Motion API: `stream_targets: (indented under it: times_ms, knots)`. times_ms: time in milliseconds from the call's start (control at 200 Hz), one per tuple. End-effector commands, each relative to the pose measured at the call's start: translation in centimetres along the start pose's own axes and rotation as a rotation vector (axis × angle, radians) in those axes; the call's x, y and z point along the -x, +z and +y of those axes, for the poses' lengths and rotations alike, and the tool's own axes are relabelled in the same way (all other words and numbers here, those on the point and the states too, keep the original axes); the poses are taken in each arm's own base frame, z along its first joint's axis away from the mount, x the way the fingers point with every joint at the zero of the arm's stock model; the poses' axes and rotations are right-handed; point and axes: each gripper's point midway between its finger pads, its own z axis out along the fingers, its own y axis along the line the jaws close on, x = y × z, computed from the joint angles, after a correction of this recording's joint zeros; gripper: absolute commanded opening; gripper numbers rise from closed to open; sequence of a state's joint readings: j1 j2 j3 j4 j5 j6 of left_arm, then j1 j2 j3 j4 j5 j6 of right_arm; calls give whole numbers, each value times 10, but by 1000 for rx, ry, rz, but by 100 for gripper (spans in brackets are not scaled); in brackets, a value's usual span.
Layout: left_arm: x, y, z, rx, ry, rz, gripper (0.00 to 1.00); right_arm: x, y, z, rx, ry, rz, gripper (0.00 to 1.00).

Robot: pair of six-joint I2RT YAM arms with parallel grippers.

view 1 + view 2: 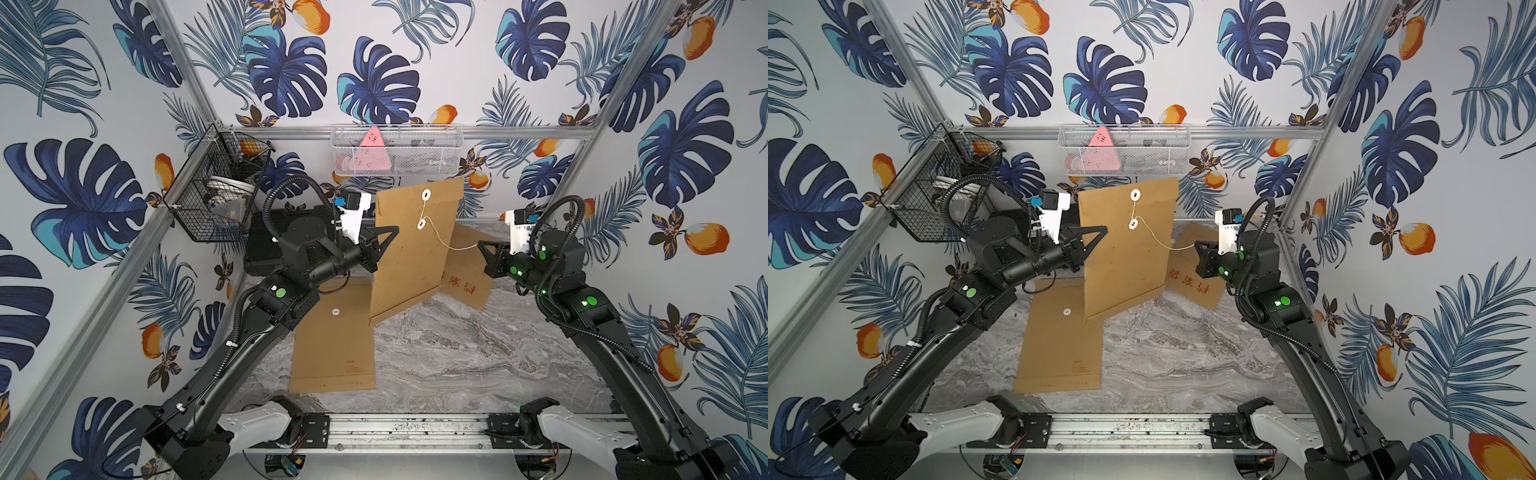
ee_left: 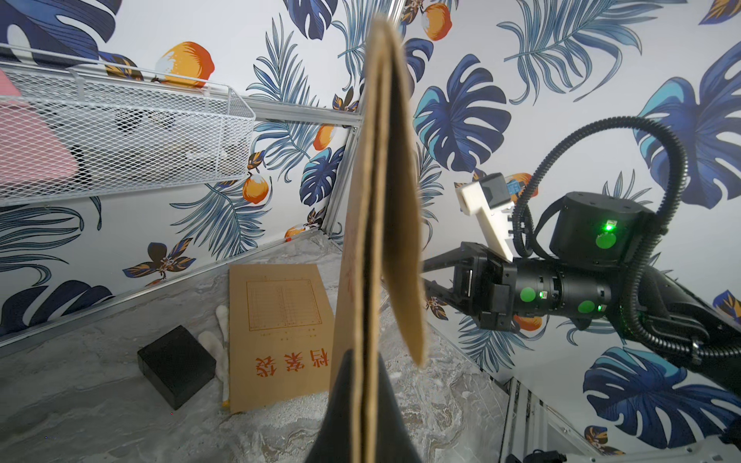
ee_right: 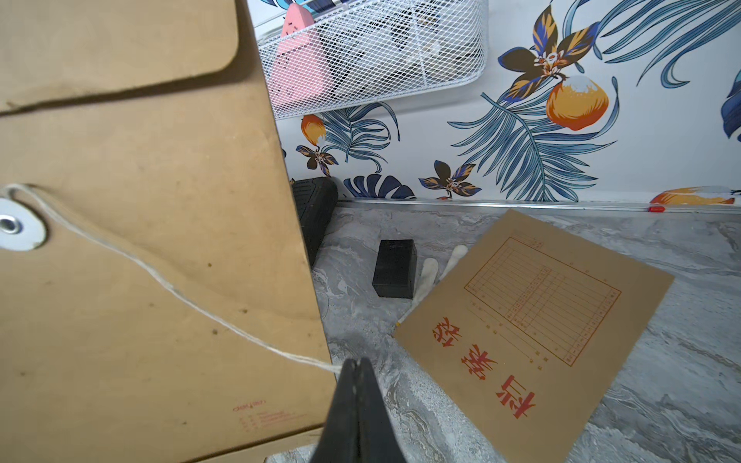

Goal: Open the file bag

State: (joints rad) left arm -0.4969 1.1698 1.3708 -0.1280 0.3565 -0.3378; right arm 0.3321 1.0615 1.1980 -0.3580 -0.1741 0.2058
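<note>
The file bag (image 1: 415, 257) (image 1: 1125, 257) is held upright over the back middle of the tabletop (image 1: 478, 353), its brown back with the closure turned towards the top views. The left claw (image 1: 391, 232) (image 1: 1103, 231) is pinched tight on the bag's left edge, about halfway up. In the left wrist view the two black fingers (image 2: 341, 405) press the paper edge (image 2: 371, 280) flat between them. The right claw (image 1: 480, 245) (image 1: 1197, 246) is closed as far as it goes on the free end of the string (image 1: 440, 237) (image 3: 160, 276), just off the bag's right edge. The right wrist view shows its tips meeting on the thread (image 3: 357, 364).

From that grip the string runs in a shallow sag to the lower white disc (image 1: 422, 225) (image 3: 16, 228) on the bag's body. A short length goes on up to the upper disc (image 1: 426, 194) on the flap (image 3: 112, 40). Seen edge-on from the left wrist, the flap stands a little off the body. Whether the bag's lower edge touches the tabletop cannot be told.

A second brown bag (image 1: 332, 345) lies flat under the left arm, and its far end passes beneath the held one. A third bag (image 1: 469, 282) (image 3: 521, 328), printed with red characters and a grid, lies flat at the back right below the right claw. A small black box (image 3: 395, 272) (image 2: 176, 364) sits just beside it. On the back wall hangs a white mesh basket (image 1: 397, 149) with a pink triangular piece (image 1: 370, 153) in it, and a black wire basket (image 1: 216, 195) hangs in the back left corner.
</note>
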Motion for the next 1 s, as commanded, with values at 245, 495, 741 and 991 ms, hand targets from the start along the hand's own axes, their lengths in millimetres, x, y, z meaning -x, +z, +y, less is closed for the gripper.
stream_targets:
  times_ms: [245, 495, 741, 991]
  knots:
    - [47, 4, 1, 62, 115, -85, 0, -19, 11, 6, 62, 13, 55, 0]
    - [59, 8, -4, 42, 134, -103, 0, -40, 20, 6, 91, 33, 103, 0]
    - [64, 9, -6, 35, 134, -117, 0, -58, 26, 8, 128, 55, 142, 0]
    - [62, 12, 5, 81, 146, -131, 0, -59, 26, 30, 222, 38, 139, 0]
